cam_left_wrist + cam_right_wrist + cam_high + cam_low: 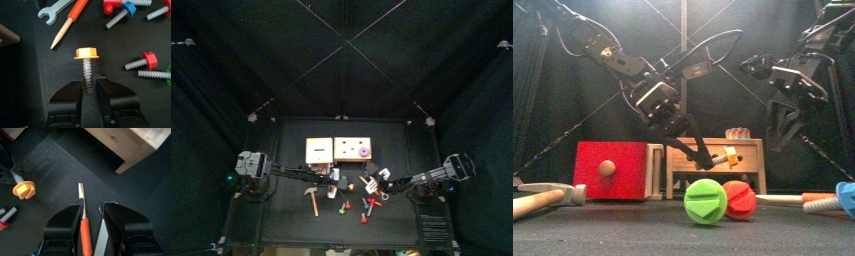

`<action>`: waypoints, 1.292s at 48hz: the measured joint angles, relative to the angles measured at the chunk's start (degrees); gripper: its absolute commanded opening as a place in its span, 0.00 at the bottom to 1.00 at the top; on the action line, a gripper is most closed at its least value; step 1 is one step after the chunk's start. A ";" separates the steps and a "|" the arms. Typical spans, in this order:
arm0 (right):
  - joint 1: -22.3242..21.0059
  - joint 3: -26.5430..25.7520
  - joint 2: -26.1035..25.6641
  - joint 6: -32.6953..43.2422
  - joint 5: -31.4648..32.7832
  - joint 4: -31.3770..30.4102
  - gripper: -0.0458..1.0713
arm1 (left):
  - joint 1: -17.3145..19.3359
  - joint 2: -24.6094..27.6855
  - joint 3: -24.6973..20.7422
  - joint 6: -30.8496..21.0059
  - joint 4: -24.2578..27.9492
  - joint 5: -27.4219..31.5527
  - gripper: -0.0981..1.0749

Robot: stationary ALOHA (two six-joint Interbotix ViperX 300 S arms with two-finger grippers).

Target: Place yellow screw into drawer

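Left tool [91, 90] was clenched on the grey threaded shank of the yellow-orange hex-head plastic screw [87, 52]. Left wrist view showed this plainly: head clear of the jaws, shank pinched between them, black surface [40, 75] behind. Front view showed the same left tool [700, 150] holding the screw [702, 153] tilted, off the surface, in front of the pale tan wooden box [734, 160]. I could not tell from any view how far the drawer stood open.

Right tool [92, 213] was open above an orange-handled stick with a pale wooden tip [82, 210], tip pointing out past the jaws. Only the right wrist view showed that; in the front view the right tool [787, 125] hung high at the right, its jaws unreadable. Right wrist view also caught the yellow screw head [24, 189] and a corner of the pale wooden box [127, 143].

Top view placed both boxes side by side at the surface's back, the pale box [318, 150] beside the tan box bearing a purple round [354, 150], with both arms meeting in front of them.

Front view only: red wooden box with a round knob [617, 170], big green [704, 200] and red [740, 198] slotted screw heads.

Left wrist view also: grey plastic spanner [52, 9], the same orange stick [70, 22], loose red-headed screw [141, 61].
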 measured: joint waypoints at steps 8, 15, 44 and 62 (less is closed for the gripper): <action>0.26 -0.09 -1.14 0.00 0.09 -4.04 0.68 | 0.09 -2.11 1.76 -0.18 -2.20 -0.88 0.61; 0.26 0.00 -1.32 -0.35 0.79 -4.48 0.68 | 0.35 -5.98 5.01 -0.09 -5.71 -3.69 0.61; 2.20 -0.88 -0.44 -0.44 -5.19 -8.96 0.68 | 2.11 -27.77 23.82 0.00 -10.55 -6.68 0.60; 2.11 -1.14 1.76 -0.44 -5.45 -8.96 0.68 | 9.58 -36.21 31.99 0.09 -10.55 -6.59 0.64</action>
